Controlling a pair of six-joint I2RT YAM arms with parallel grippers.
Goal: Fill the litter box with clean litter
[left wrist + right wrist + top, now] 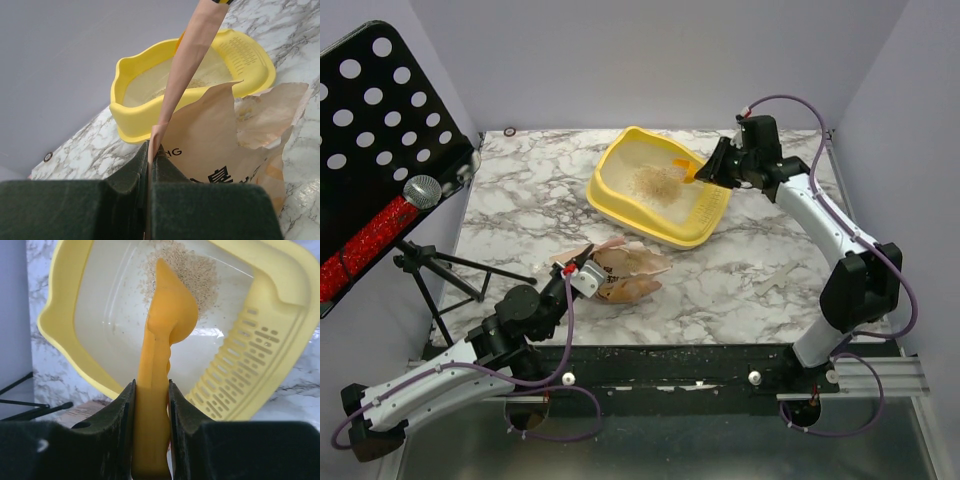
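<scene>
1. Rounded pale-yellow plastic litter box point(660, 228) on the marble table point(520, 220) holds a grainy heap of clean litter point(655, 181).
2. Right gripper point(151, 390) clamps the smooth orange scoop point(167, 315) by its handle.
3. Left gripper point(150, 150) pinches the edge of the crumpled paper bag point(215, 145).

Bright, even light; soft shadows on the counter point(520, 230); glare inside the litter box point(62, 300); close foregrounds blurred.

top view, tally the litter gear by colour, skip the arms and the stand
yellow: 1, litter box
orange: 1, scoop
tan or beige: 2, paper bag, litter heap
total: 4
</scene>
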